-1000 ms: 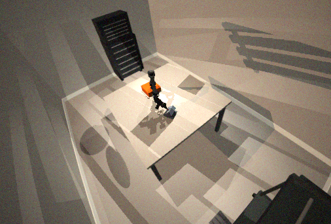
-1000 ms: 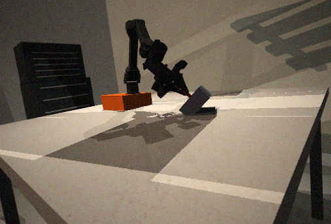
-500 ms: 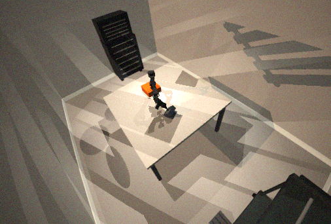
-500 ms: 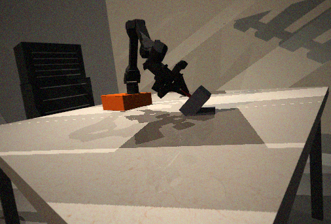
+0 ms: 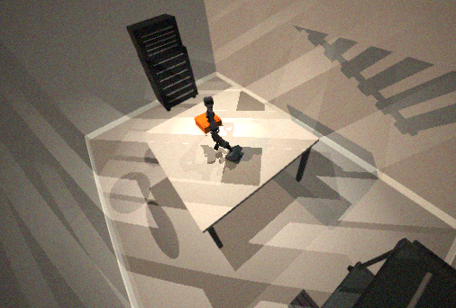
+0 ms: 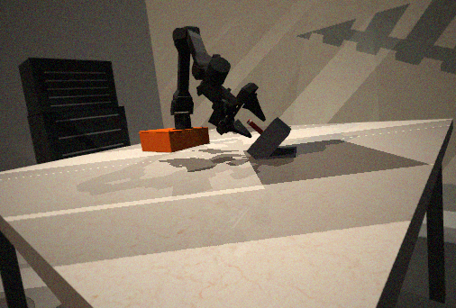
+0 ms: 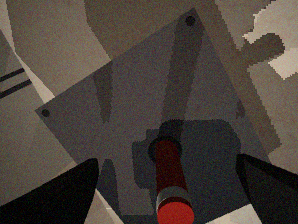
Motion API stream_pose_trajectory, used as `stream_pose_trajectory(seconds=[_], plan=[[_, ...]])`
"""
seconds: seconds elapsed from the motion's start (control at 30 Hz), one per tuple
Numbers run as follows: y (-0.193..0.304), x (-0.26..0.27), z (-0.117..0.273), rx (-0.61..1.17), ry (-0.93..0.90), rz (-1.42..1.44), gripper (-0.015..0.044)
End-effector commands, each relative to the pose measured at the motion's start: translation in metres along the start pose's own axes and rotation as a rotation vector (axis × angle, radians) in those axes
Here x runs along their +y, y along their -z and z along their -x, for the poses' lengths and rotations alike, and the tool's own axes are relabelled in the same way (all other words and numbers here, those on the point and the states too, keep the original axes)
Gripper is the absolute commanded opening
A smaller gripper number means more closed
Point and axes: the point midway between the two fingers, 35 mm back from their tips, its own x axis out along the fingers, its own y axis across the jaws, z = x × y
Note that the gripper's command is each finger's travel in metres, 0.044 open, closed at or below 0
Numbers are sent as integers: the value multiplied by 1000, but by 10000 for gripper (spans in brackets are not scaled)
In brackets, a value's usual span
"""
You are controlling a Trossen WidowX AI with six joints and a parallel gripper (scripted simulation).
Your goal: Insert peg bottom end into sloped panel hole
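At centre-left of the exterior frame, an orange box (image 5: 201,124) (image 6: 155,141) carries the black arm (image 5: 210,114) (image 6: 183,69) on the bench (image 5: 239,200) (image 6: 225,245). Rightward, the jaws (image 6: 257,128) stand wide open, gripping nothing; between them the tilted red peg (image 6: 255,126) (image 7: 170,167) sits in the hole of the sloped grey panel (image 5: 234,154) (image 6: 271,139) (image 7: 135,95).

The robot arm (image 5: 210,116) (image 6: 183,74) is black all over, or a very dark grey. It looks like a few chunky parts joined end to end. One part (image 6: 184,69) is long, thin and straight, like a post. The next part (image 6: 199,49) looks a bit greyer on its side. One joint (image 6: 217,69) is fat and round like a can. The gripper (image 6: 255,129) (image 7: 166,163) is black too, with two fingers shaped like wedges that get thin at the tips. Any screws or cables are too small or dark to see.
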Motion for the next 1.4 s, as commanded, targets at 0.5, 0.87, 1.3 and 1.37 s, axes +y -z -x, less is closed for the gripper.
stream_pose_trajectory(seconds=[0.5, 0.87, 1.3, 1.37], plan=[[-3, 2, 34, -4, 3, 2, 440], [-5, 3, 57, -6, 4, 1, 440], [-6, 2, 85, -9, 2, -1, 440], [-7, 2, 89, -9, 2, -2, 440]])
